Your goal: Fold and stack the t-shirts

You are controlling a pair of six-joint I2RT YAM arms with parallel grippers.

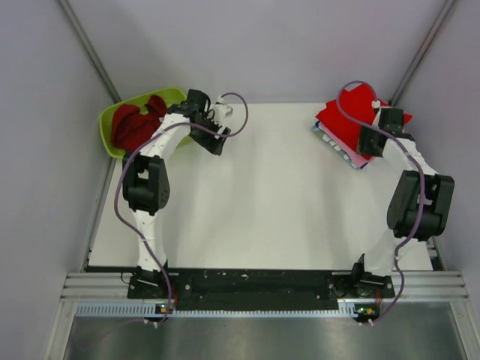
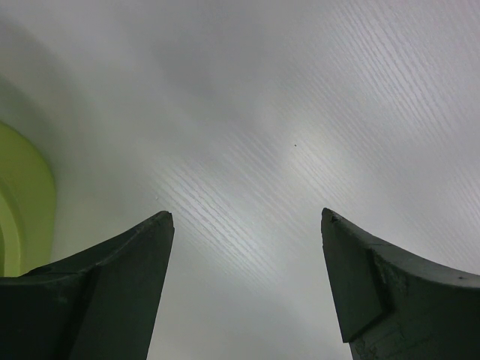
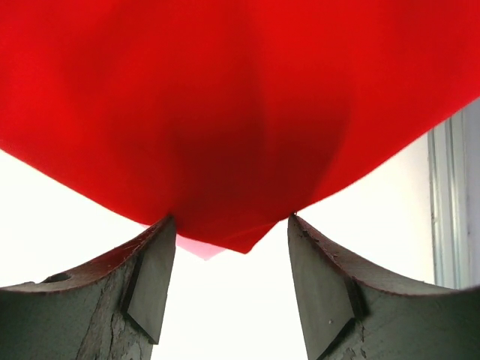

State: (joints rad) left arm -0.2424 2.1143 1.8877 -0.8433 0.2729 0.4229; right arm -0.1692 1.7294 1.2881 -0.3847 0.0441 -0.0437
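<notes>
A stack of folded t-shirts lies at the table's far right corner. A bright red one is on top, with pink and blue edges showing beneath. My right gripper hovers at the stack's near edge. In the right wrist view it is open, with the red shirt's corner hanging just at its fingertips, unclamped, and a pink corner under it. A darker red shirt lies crumpled in the lime-green tub. My left gripper is open over bare table, right of the tub.
The tub's green rim shows at the left edge of the left wrist view. A metal rail borders the table just right of the stack. White tabletop spreads between the two arms.
</notes>
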